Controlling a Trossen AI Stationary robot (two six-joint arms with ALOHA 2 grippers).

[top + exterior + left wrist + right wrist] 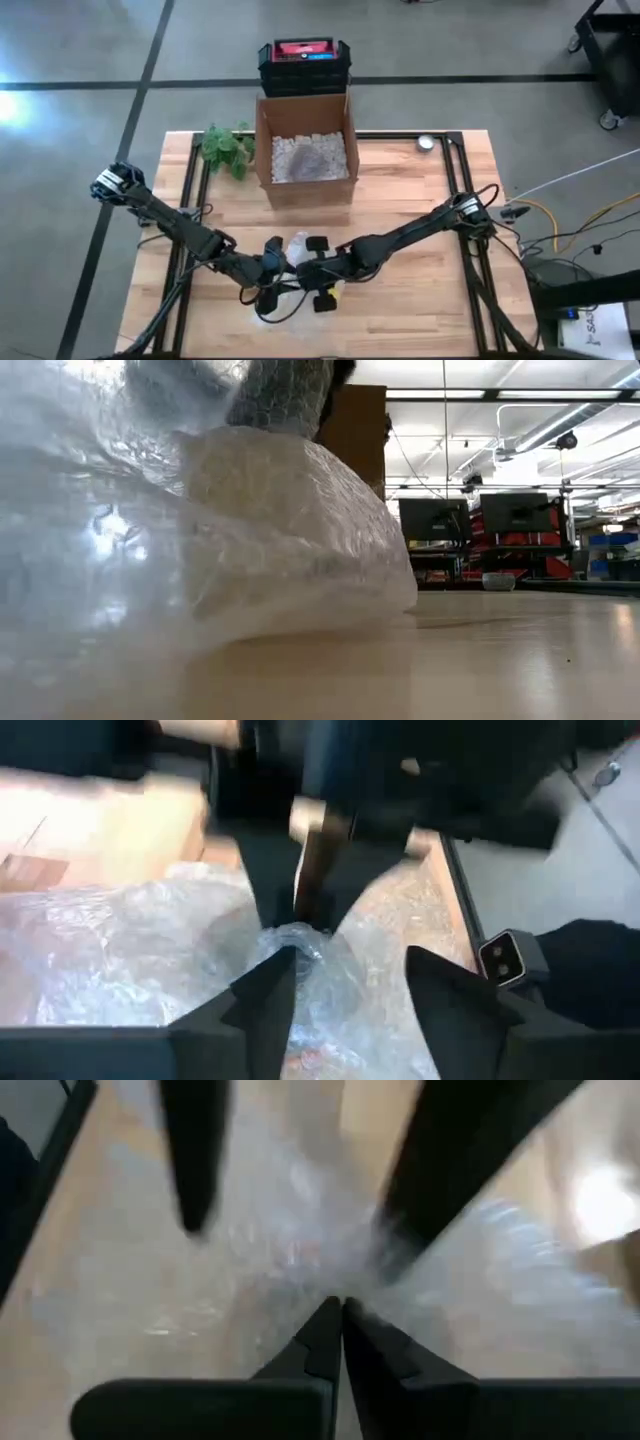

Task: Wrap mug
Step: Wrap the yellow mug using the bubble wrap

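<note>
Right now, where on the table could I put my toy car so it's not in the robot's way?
The bare wood at the table's front right corner, or right of the cardboard box. The front middle is crowded: the left gripper and right gripper meet over the bubble wrap.

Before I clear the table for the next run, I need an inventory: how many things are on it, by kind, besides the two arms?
Cardboard box, holding packing filler: 1
Green plant sprig: 1
Bubble wrap bundle, the mug not visible: 1
Small round silver item: 1
Total: 4
</note>
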